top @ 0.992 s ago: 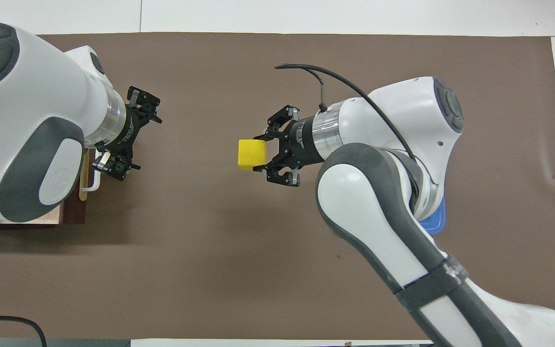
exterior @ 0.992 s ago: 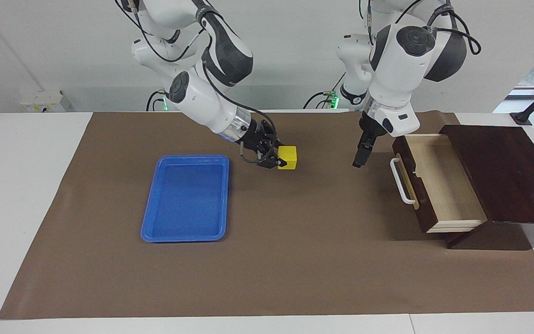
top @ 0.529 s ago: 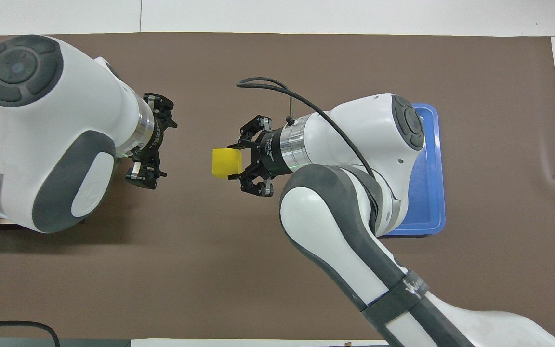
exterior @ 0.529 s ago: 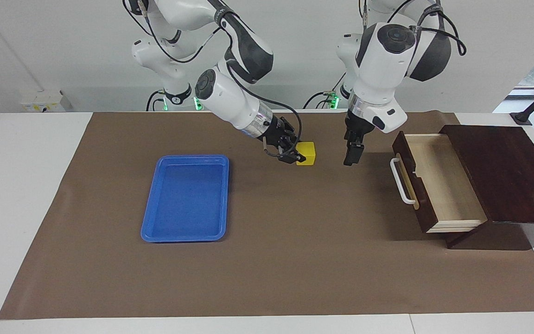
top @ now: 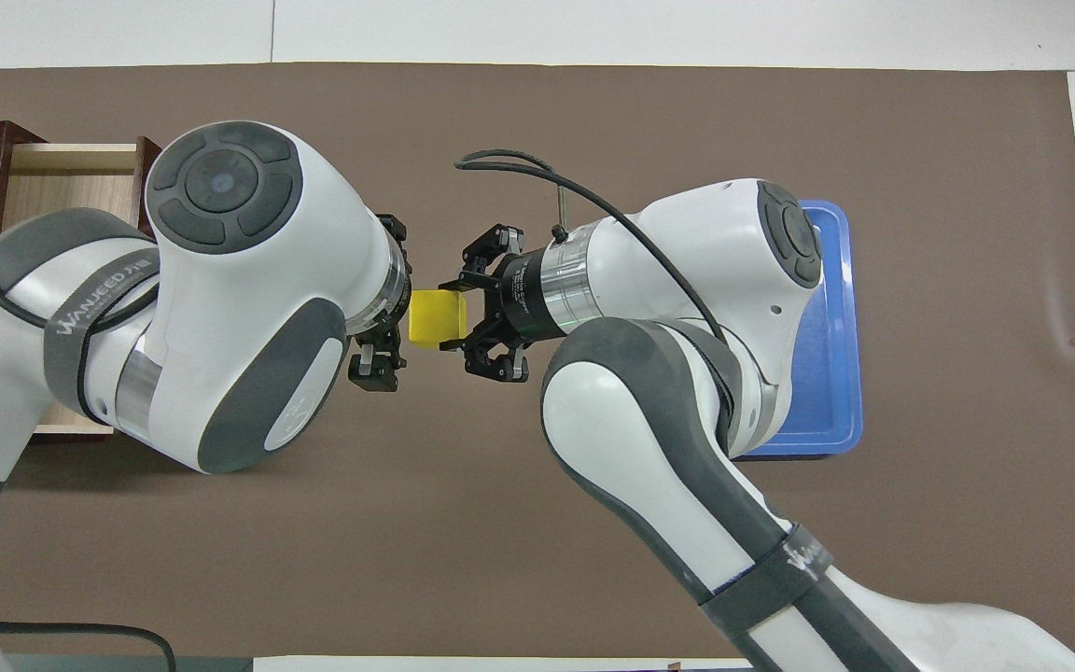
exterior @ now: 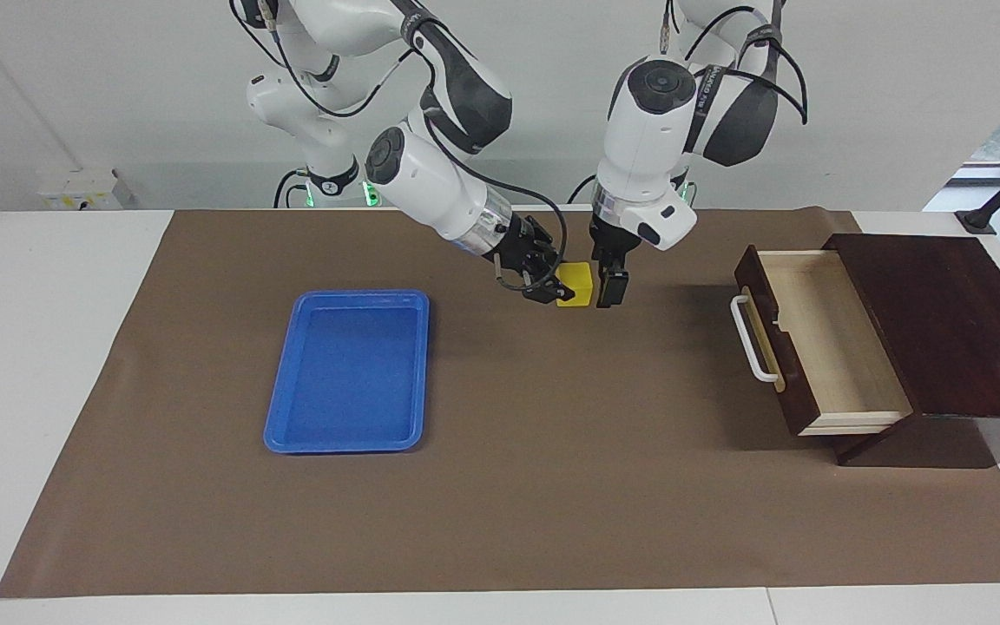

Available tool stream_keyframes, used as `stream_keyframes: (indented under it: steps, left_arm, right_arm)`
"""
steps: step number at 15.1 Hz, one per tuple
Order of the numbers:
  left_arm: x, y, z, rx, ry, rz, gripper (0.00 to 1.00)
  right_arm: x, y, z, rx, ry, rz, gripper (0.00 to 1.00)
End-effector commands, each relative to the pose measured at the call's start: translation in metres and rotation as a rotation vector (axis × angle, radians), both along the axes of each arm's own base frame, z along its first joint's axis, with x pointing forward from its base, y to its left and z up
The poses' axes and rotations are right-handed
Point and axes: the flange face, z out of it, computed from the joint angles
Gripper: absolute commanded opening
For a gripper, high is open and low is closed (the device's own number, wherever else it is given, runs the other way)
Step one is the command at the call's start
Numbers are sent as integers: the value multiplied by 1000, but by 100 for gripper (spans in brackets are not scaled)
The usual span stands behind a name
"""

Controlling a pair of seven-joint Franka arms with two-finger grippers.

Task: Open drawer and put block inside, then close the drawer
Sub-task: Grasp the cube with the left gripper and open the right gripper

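Observation:
The yellow block [exterior: 577,284] [top: 433,317] hangs above the brown mat, and my right gripper [exterior: 555,290] [top: 461,315] is shut on it from the tray's side. My left gripper [exterior: 609,290] [top: 386,301] points down, open, close against the block's other face, the one toward the drawer. Whether its fingers touch the block I cannot tell. The drawer [exterior: 823,340] [top: 66,177] is pulled out of the dark brown box [exterior: 943,321], its pale wood interior bare, with the white handle [exterior: 748,340] facing the middle of the table.
A blue plastic tray [exterior: 281,434] [top: 831,425] lies on the brown mat [exterior: 552,486] toward the right arm's end. The left arm's bulk covers part of the drawer in the overhead view.
My left gripper has swung from beside the drawer's handle over to the block. My right gripper carried the block toward the left arm's end, then held still.

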Motion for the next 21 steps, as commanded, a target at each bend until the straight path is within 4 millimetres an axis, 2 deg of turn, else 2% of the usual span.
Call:
stream_keyframes:
  steps: [1,3,5,6,7,8,9,10,15,19,20,21]
  left_arm:
    - [-3,-9,-8,3,1,30,100]
    - [-6,-19,-14,15,2,37,100]
    - [-6,-20,-15,19,-8,57,100]
    - [-6,-21,-15,18,-7,59,97]
    - [-6,-21,-15,18,-7,58,83]
    - [-6,-21,-15,17,-9,58,62]
    - [-5,-21,-15,17,-8,59,33]
    - [-4,-21,-10,13,-17,58,0]
    - [0,-21,1,-7,-25,65,0]
    - [5,-11,8,12,-27,68,0]
    - [6,-7,11,18,-22,68,0]
    - [8,-4,13,17,-25,59,0]
  right_arm:
    - [1,3,3,15,9,5,0]
    - [1,2,3,15,10,5,0]
    - [1,3,3,14,12,6,0]
    - [1,3,3,14,12,6,0]
    - [1,3,3,14,12,6,0]
    - [1,3,3,14,13,7,0]
    - [1,3,2,15,15,6,0]
    - [1,3,3,14,13,7,0]
    - [1,3,3,14,13,7,0]
    - [1,3,3,17,18,-3,0]
    - [1,3,3,17,19,-4,26]
    - [1,3,3,16,23,-5,99]
